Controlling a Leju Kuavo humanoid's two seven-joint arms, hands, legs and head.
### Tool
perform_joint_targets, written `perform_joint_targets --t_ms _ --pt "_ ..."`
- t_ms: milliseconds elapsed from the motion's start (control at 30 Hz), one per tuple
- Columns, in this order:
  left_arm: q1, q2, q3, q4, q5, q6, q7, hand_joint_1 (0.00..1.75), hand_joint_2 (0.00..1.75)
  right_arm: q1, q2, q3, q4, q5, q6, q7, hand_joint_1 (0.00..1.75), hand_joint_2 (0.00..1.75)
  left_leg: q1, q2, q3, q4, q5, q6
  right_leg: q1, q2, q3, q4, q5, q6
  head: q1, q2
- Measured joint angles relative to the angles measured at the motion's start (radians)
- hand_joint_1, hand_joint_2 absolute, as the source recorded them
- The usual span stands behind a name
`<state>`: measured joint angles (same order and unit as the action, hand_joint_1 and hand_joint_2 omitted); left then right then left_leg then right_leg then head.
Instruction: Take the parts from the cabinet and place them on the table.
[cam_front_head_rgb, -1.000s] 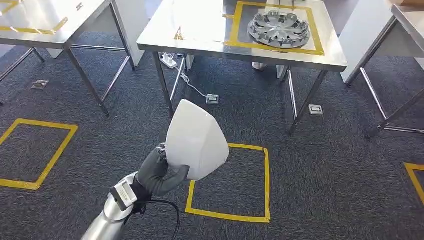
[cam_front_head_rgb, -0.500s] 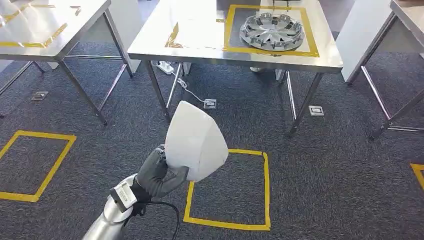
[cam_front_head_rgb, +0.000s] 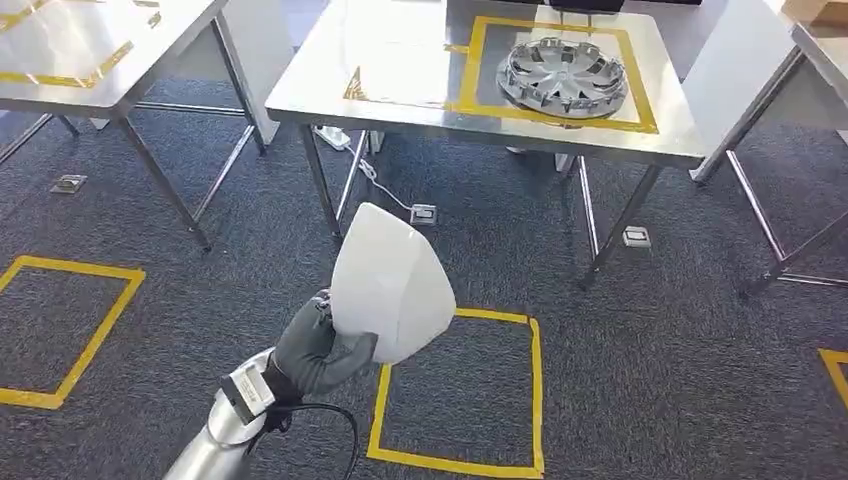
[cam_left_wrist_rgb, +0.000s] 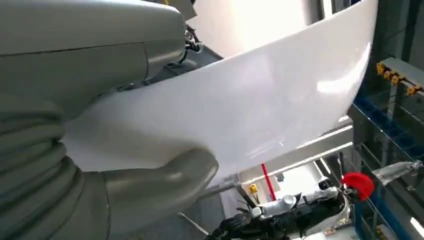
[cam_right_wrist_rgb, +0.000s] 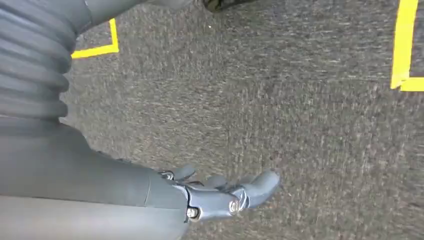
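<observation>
My left hand grips a smooth white shell-shaped part by its lower edge and holds it up over the carpet. In the left wrist view the thumb presses on the white part. Ahead stands a steel table with a yellow-taped square that holds a silver wheel cover. My right hand hangs above the carpet with its fingers loosely extended and nothing in it.
A second steel table stands at the far left and another table's legs at the right. Yellow tape squares mark the dark carpet. Floor sockets and a white cable lie under the middle table.
The whole view has shifted: the middle table and wheel cover now sit slightly lower and to the right in the picture. The white part stays in my left hand the same way.
</observation>
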<state>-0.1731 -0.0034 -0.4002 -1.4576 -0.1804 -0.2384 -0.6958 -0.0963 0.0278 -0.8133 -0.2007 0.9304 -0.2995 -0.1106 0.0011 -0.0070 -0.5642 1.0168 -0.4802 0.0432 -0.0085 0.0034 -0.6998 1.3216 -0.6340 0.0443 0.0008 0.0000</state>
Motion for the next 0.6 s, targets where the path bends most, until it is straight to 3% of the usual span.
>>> perform_joint_targets --t_ms 33,67,133,167,200,233,267,367,433,500,533,567,600 --pt "0.0 0.0 0.0 0.002 0.0 0.0 0.0 1.75 1.75 0.001 0.0 0.0 0.0 0.0 0.002 0.0 0.0 1.75 0.0 -0.001 0.006 0.0 -0.006 -0.001 0.0 0.0 -0.014 -0.005 0.02 0.002 0.002 0.0" --pt "0.0 -0.001 0.0 0.003 0.0 0.0 0.0 1.75 1.75 0.002 0.0 0.0 0.0 -0.001 0.002 -0.001 0.0 1.75 0.0 -0.002 0.016 0.0 -0.012 -0.003 0.0 0.0 -0.005 -0.054 0.066 0.001 0.003 0.0" --pt "-0.001 -0.004 0.0 0.003 0.0 0.0 0.0 1.75 1.75 0.003 0.0 0.0 0.0 -0.005 0.002 -0.002 0.0 1.75 0.0 -0.002 0.041 0.0 -0.029 -0.009 0.0 -0.001 0.06 -0.23 0.187 -0.005 0.004 0.0" --pt "-0.002 -0.007 0.0 0.003 0.0 0.0 0.0 1.75 1.75 0.004 -0.001 0.0 0.0 -0.006 0.002 -0.003 0.0 1.75 0.0 0.0 0.041 0.0 -0.037 -0.014 0.001 -0.002 0.082 -0.298 0.217 -0.011 0.005 0.0" --pt "-0.002 -0.008 0.0 0.003 0.0 0.0 0.0 1.75 1.75 0.003 0.0 0.0 0.0 -0.006 0.002 0.002 0.0 1.75 -0.004 -0.001 0.049 0.003 -0.041 -0.019 0.006 -0.003 0.082 -0.3 0.161 -0.019 0.006 0.0" --pt "-0.002 -0.01 0.0 0.002 -0.002 0.0 0.002 1.75 1.75 0.001 0.0 0.0 0.0 -0.006 0.001 0.007 0.0 1.75 -0.004 0.0 0.046 -0.003 -0.047 -0.027 0.01 -0.004 0.083 -0.299 0.163 -0.028 0.006 0.0" --pt "0.0 -0.012 -0.001 0.001 -0.002 0.0 0.002 1.75 1.75 0.007 0.0 0.0 0.0 -0.006 0.001 0.008 0.0 1.75 -0.005 -0.001 0.057 0.005 -0.041 -0.034 0.009 -0.003 0.085 -0.307 0.182 -0.036 0.006 0.0" --pt "-0.003 -0.012 -0.001 -0.007 -0.006 0.0 0.005 1.75 1.75 0.007 0.0 0.0 0.0 0.001 0.001 0.006 0.0 1.75 -0.004 0.001 0.055 0.043 -0.056 -0.049 0.001 -0.002 0.12 -0.312 0.176 -0.055 0.003 0.0" --pt "-0.007 -0.012 0.0 -0.008 -0.006 0.002 0.006 1.75 1.75 0.003 0.0 0.0 0.0 0.004 0.002 0.006 0.0 1.75 -0.001 0.001 -0.025 0.174 -0.106 -0.057 0.001 -0.002 0.132 -0.312 0.164 -0.063 -0.008 0.0" --pt "0.006 -0.009 0.002 -0.011 -0.008 0.002 0.008 1.75 1.75 0.004 0.0 0.0 0.0 0.011 0.003 0.013 0.0 1.75 0.0 0.001 -0.115 0.298 -0.159 -0.061 0.002 -0.002 0.143 -0.312 0.15 -0.063 -0.008 0.0" --pt "0.012 -0.008 0.004 -0.013 -0.009 0.003 0.008 1.75 1.75 0.005 0.0 0.0 0.0 0.012 0.004 0.018 0.0 1.75 0.0 0.001 -0.136 0.308 -0.15 -0.062 0.002 -0.001 0.152 -0.312 0.143 -0.062 -0.01 0.0" --pt "0.016 -0.007 0.005 -0.017 -0.009 0.003 0.009 1.75 1.75 0.005 0.0 0.0 0.0 0.012 0.004 0.024 0.0 1.75 0.0 0.001 -0.135 0.274 -0.113 -0.059 0.002 0.0 0.163 -0.311 0.135 -0.061 -0.011 0.0" --pt "0.018 -0.007 0.005 -0.019 -0.009 0.003 0.009 1.75 1.75 0.004 0.0 0.0 0.0 0.012 0.004 0.029 0.0 1.75 0.0 0.002 -0.115 0.203 -0.058 -0.054 0.002 0.0 0.177 -0.311 0.125 -0.059 -0.012 0.0"
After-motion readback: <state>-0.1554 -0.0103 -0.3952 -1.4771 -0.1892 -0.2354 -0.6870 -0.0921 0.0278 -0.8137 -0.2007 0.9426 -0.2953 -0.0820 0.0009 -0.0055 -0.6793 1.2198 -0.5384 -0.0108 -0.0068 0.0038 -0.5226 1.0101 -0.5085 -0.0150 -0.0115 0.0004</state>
